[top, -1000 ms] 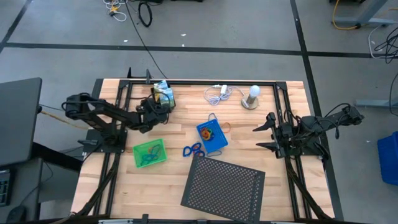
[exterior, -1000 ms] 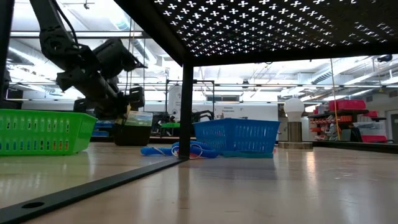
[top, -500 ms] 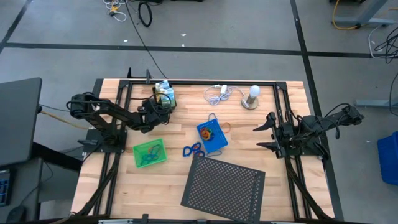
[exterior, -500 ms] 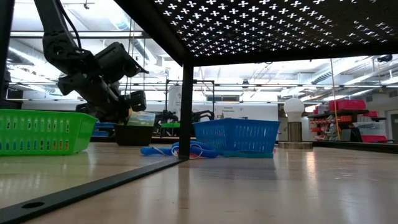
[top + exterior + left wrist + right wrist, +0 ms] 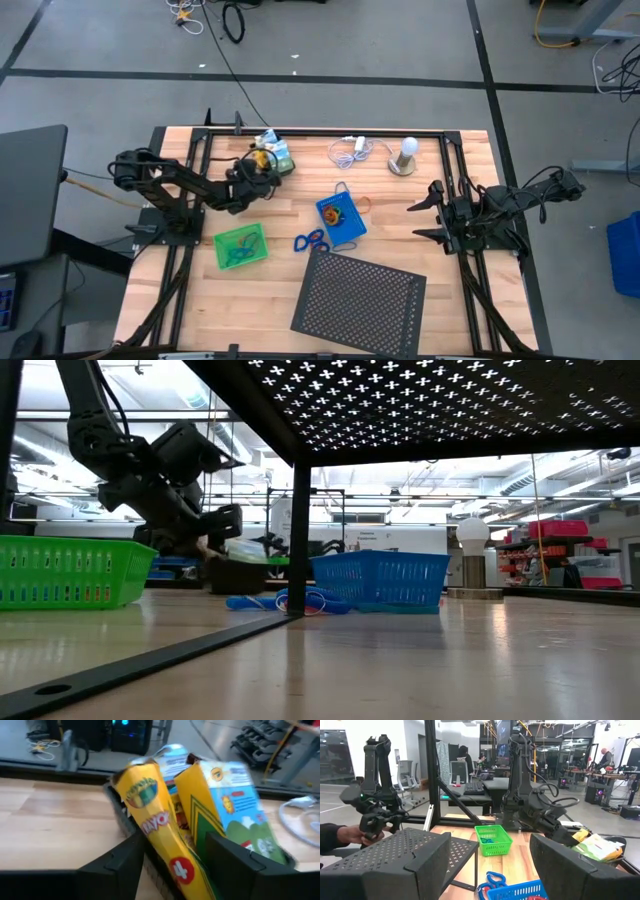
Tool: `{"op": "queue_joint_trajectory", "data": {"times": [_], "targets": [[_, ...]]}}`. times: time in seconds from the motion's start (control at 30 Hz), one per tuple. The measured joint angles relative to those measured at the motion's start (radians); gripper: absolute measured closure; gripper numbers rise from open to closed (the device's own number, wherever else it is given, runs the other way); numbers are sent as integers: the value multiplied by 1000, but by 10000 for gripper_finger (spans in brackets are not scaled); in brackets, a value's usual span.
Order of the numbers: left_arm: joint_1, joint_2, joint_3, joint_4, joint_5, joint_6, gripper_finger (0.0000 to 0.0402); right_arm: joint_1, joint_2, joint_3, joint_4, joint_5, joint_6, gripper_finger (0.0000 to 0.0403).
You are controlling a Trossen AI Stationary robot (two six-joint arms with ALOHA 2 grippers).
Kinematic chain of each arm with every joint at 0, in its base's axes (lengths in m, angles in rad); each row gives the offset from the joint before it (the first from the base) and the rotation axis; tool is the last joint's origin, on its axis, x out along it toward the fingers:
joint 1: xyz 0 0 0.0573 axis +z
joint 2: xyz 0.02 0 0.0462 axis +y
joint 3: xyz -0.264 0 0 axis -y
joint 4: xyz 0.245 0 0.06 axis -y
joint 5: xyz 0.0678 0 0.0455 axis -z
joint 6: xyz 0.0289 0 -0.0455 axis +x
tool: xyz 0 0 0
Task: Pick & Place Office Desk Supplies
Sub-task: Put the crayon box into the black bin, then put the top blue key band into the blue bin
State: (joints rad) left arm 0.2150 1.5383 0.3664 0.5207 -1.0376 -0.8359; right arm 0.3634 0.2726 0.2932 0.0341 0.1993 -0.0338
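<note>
Wooden slats make up the table (image 5: 400, 215), framed in black rail on a grey workshop floor. Taking the table's centre as the dial, the black tray (image 5: 268, 158) sits near eleven o'clock, crammed with boxes. The left gripper (image 5: 247, 178) is right at it, jaws parted around the yellow-green crayon box (image 5: 157, 827), which leans out of the tray; whether the pads are touching it I cannot tell. That box looks like light, thin card, stiff along its length but easy to crush, so a hold across its two broad faces near the middle seems best. The right gripper (image 5: 432, 212) waits at three o'clock with jaws wide and nothing in them.

By count: three trays, the black one, one green tray (image 5: 240, 246) at eight o'clock and one blue tray (image 5: 341, 218) near centre; one pair of blue scissors (image 5: 310, 241) lies between the last two; two arms.
</note>
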Motion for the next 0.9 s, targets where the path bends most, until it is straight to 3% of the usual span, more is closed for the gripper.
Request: {"op": "queue_joint_trajectory", "data": {"times": [0.13, 0.73, 0.9], "targets": [[0, 0, 0, 53, 11, 65, 179, 0, 0, 0, 0, 0, 0, 124], [0, -1, 0, 66, -43, 86, 182, 0, 0, 0, 0, -1, 3, 124], [0, -2, 0, 146, -65, 177, 182, 0, 0, 0, 0, -1, 4, 124]]}}
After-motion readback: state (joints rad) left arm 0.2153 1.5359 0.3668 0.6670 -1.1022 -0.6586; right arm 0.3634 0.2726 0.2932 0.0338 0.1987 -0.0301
